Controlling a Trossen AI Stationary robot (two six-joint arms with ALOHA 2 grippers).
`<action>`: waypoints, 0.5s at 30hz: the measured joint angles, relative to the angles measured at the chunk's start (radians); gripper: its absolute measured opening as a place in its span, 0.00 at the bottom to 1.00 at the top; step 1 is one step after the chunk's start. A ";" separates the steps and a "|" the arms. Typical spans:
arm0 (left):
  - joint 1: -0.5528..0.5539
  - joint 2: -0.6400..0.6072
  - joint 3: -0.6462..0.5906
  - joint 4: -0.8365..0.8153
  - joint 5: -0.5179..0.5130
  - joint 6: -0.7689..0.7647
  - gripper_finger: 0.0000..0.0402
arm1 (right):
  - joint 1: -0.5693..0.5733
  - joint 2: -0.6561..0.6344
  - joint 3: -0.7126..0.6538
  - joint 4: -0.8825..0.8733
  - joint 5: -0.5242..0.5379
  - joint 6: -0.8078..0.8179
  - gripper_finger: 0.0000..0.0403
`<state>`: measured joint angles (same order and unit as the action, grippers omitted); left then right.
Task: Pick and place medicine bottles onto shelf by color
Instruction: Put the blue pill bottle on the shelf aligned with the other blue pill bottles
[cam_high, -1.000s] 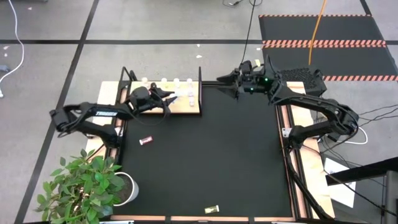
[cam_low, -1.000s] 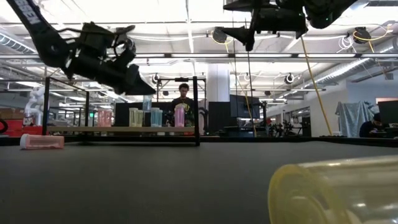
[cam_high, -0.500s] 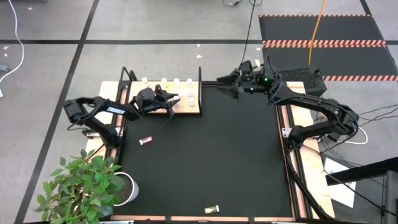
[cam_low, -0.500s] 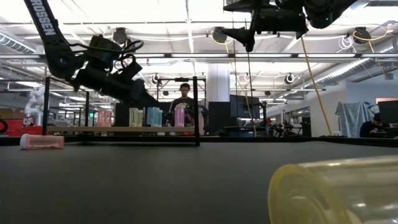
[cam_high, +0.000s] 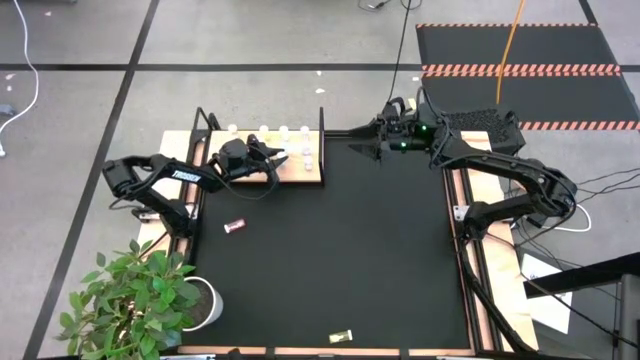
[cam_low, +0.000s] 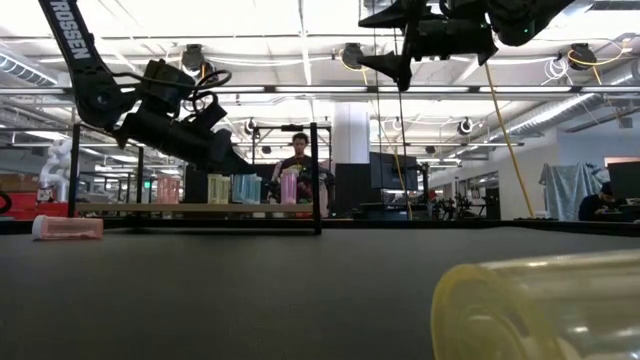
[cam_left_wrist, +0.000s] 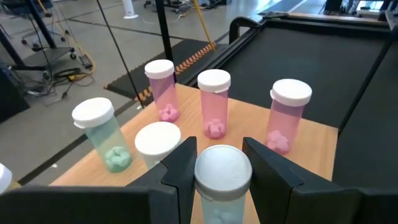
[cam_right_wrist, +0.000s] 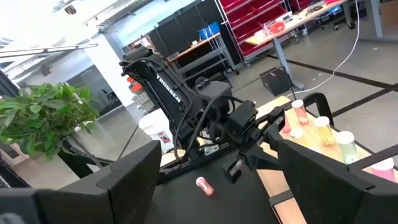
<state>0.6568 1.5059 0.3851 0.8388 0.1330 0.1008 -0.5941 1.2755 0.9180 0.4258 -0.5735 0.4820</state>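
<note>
Left wrist view: left gripper (cam_left_wrist: 217, 163) has its fingers clenched on a bottle (cam_left_wrist: 222, 177), white cap up, pale blue body showing below. It is down on the shelf (cam_left_wrist: 314, 140), which sits at the table's far left corner. Bottles already stand there upright in rows: three pink (cam_left_wrist: 214, 102) together, a pale green-blue one (cam_left_wrist: 102, 134) apart, so the grouping by colour looks well along. Upright hold likely suited setting it down on its base in a free spot. High view: a pink bottle (cam_high: 235, 227) lies near the left edge, a yellow one (cam_high: 342, 336) at the near edge. Right gripper (cam_high: 372, 139) waits at the far edge, fingers spread, empty.
</note>
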 joint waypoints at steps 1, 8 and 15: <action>0.000 0.000 0.000 0.000 0.001 -0.006 0.31 | 0.000 0.000 0.000 0.001 0.000 0.000 0.78; -0.001 0.000 0.000 -0.007 0.001 -0.014 0.33 | 0.000 0.000 0.000 0.002 -0.003 0.000 0.78; -0.005 0.000 0.000 -0.006 0.001 -0.024 0.42 | 0.000 0.000 0.000 0.002 -0.003 0.003 0.78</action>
<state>0.6515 1.5059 0.3851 0.8326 0.1337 0.0768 -0.5938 1.2755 0.9180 0.4278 -0.5770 0.4853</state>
